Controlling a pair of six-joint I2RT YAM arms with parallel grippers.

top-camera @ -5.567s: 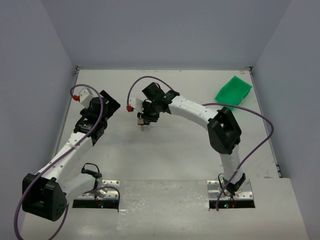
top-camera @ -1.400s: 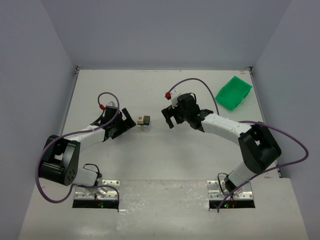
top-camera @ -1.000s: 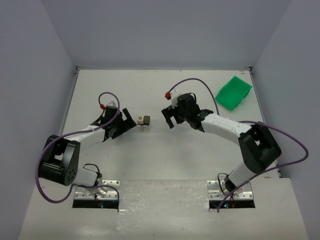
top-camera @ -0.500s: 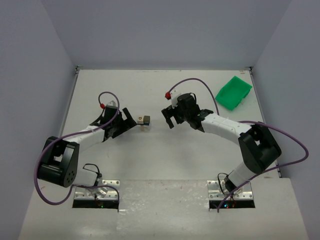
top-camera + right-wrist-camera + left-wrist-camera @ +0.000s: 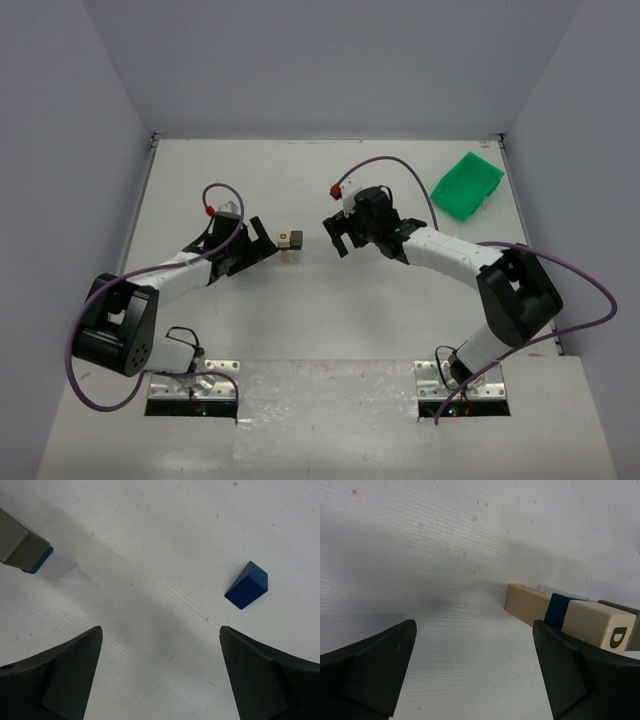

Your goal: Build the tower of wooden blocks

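Observation:
The wood block tower (image 5: pixel 291 241) stands mid-table between my two grippers. In the left wrist view the tower (image 5: pixel 527 604) shows a tan block, a dark blue layer (image 5: pixel 556 611), a tan block with a dark letter (image 5: pixel 600 626) and a grey piece. My left gripper (image 5: pixel 262 241) (image 5: pixel 474 626) is open just left of it, with only bare table between the jaws and its right finger (image 5: pixel 570 670) next to the stack. My right gripper (image 5: pixel 337 236) (image 5: pixel 160 630) is open, apart from the tower (image 5: pixel 22 547). A loose dark blue wedge block (image 5: pixel 246 585) lies ahead of its right finger.
A green plastic bin (image 5: pixel 467 185) sits at the back right of the table (image 5: pixel 330 310). Grey walls close in the table on three sides. Purple cables loop over both arms.
Several seconds ago my right gripper was over the tower; it has since drawn back to the right. Over the last second my left gripper has edged slightly toward the tower.

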